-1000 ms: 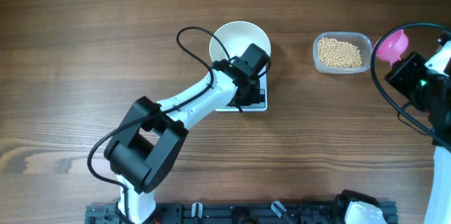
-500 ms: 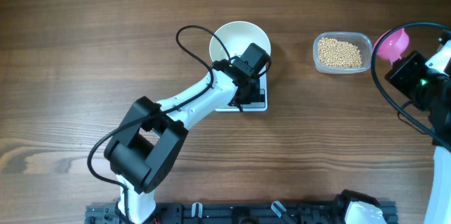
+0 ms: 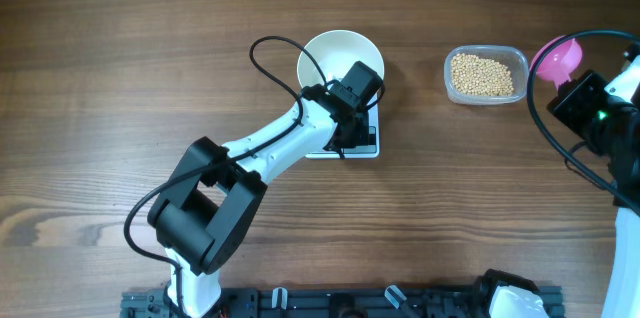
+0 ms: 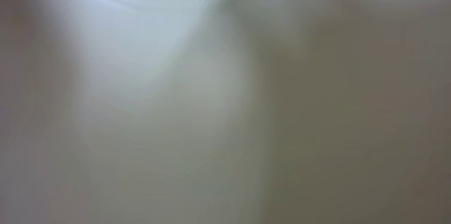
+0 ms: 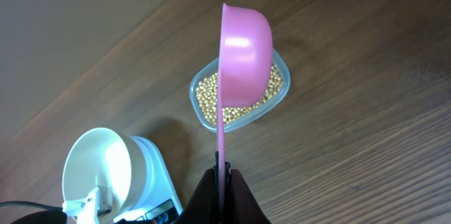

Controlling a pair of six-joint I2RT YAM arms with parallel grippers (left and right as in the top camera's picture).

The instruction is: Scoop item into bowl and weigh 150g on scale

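Observation:
The white bowl [image 3: 335,53] [image 5: 95,168] stands on the white scale [image 3: 366,148] [image 5: 151,175]. My left gripper [image 3: 348,96] sits at the scale's front panel, shut, with both fingers outside the bowl. The left wrist view is only a white blur. The tan beans [image 3: 480,75] [image 5: 206,101] lie in a clear tub [image 3: 515,58]. My right gripper [image 3: 570,84] [image 5: 224,171] is shut on the handle of a pink scoop [image 3: 557,59] [image 5: 245,58]. The scoop is turned on edge just right of the tub and above it.
The scale's display and buttons [image 5: 163,213] face the table's near edge. Black cables loop over the left arm [image 3: 262,53] and the right arm [image 3: 545,123]. A dark rail [image 3: 340,303] runs along the near edge.
The pink scoop has hardly moved. The left arm and the bowl have not moved.

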